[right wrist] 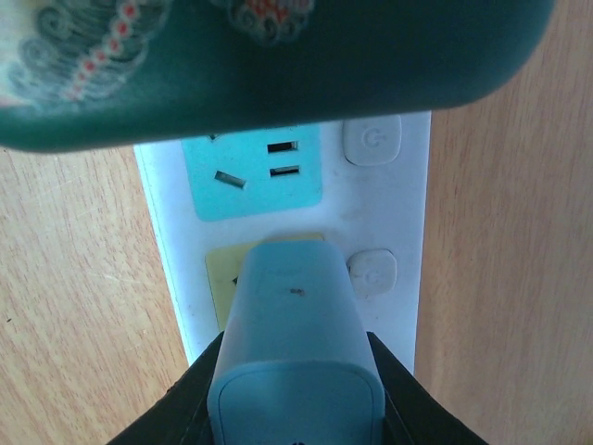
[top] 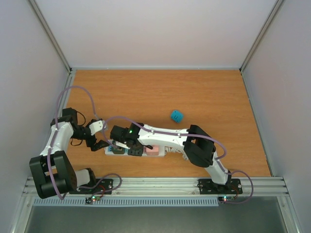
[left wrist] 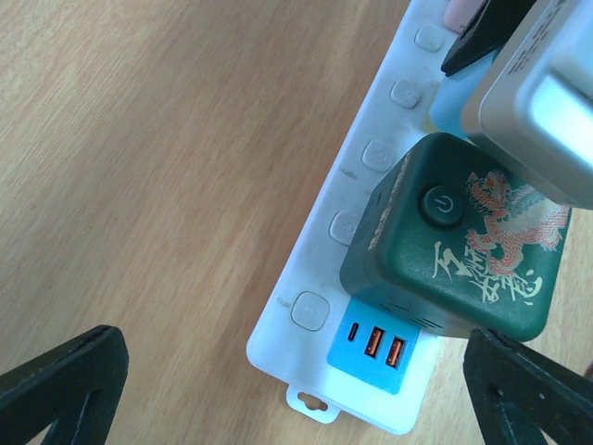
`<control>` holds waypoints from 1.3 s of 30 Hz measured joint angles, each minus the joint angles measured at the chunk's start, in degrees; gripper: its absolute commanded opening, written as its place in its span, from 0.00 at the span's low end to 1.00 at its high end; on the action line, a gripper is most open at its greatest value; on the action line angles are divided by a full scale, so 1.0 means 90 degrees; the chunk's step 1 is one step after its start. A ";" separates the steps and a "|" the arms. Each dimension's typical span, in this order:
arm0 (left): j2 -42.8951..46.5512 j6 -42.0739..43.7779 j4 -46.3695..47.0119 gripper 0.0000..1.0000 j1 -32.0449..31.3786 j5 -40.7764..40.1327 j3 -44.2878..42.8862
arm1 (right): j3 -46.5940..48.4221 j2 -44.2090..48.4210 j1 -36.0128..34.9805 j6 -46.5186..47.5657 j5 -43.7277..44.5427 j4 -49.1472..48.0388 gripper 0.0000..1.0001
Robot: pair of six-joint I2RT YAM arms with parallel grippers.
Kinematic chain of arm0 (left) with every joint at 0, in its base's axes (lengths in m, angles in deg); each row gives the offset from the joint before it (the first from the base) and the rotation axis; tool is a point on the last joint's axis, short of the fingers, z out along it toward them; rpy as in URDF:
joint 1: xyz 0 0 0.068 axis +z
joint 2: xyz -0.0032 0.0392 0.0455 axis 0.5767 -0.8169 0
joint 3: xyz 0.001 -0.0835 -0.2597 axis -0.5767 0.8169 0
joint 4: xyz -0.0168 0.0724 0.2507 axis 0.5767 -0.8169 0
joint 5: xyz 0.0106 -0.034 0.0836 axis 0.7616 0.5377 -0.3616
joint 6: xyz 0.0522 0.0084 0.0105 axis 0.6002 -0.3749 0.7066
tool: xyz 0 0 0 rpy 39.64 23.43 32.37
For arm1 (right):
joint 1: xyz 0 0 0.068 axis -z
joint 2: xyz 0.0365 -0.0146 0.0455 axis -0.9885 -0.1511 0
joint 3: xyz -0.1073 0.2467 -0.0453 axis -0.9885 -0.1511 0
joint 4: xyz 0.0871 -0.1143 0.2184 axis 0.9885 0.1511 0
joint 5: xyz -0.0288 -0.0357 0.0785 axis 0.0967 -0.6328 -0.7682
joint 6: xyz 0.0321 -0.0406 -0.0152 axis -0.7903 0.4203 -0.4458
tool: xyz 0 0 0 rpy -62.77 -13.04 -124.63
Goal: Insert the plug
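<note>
A pale blue plug (right wrist: 292,343) is pinched between the black fingers (right wrist: 185,419) of my right gripper (right wrist: 295,408), which is shut on it. Its front end sits over the yellow socket (right wrist: 217,278) of the white power strip (right wrist: 408,222); the prongs are hidden, so how deep it sits is unclear. In the top view the right gripper (top: 128,145) is over the strip (top: 154,151). My left gripper (left wrist: 296,394) is open, straddling the strip's near end (left wrist: 310,269) without touching it. The plug (left wrist: 537,102) shows at the upper right of the left wrist view.
A dark green cube adapter (left wrist: 454,250) with a dragon print is plugged in beside the strip's blue USB panel (left wrist: 375,350). An empty teal socket (right wrist: 255,171) lies between it and the plug. A small blue cube (top: 176,116) lies on the wooden table behind the right arm.
</note>
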 measured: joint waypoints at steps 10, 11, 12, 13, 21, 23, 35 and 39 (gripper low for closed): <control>0.0002 0.0029 -0.0044 0.99 0.0000 0.0029 0.0000 | 0.0267 -0.0308 0.0109 0.0131 -0.0131 0.0194 0.01; 0.0002 0.0044 -0.0056 0.99 0.0000 0.0034 0.0000 | 0.0282 -0.0318 0.0131 0.0141 -0.0175 0.0211 0.01; 0.0002 0.0061 -0.0068 0.99 0.0000 0.0044 -0.0002 | 0.0304 -0.0335 0.0153 0.0146 -0.0223 0.0231 0.01; 0.0002 0.0083 -0.0078 0.99 0.0000 0.0049 -0.0002 | 0.0318 -0.0345 0.0170 0.0151 -0.0265 0.0240 0.01; 0.0012 0.0148 -0.0119 0.99 0.0015 0.0117 -0.0027 | 0.0648 -0.0549 0.0362 0.0160 -0.0678 0.0525 0.15; 0.0012 0.0153 -0.0119 0.99 0.0015 0.0119 -0.0032 | 0.0763 -0.0602 0.0391 0.0148 -0.0738 0.0627 0.25; 0.0046 0.0160 -0.0143 1.00 0.0017 0.0124 -0.0158 | 0.1666 -0.0879 0.0469 0.0058 -0.0746 0.0204 0.98; 0.0151 0.0165 -0.0204 1.00 0.0017 0.0134 -0.0160 | 0.1630 -0.0641 0.0466 0.0039 -0.0729 0.0056 0.98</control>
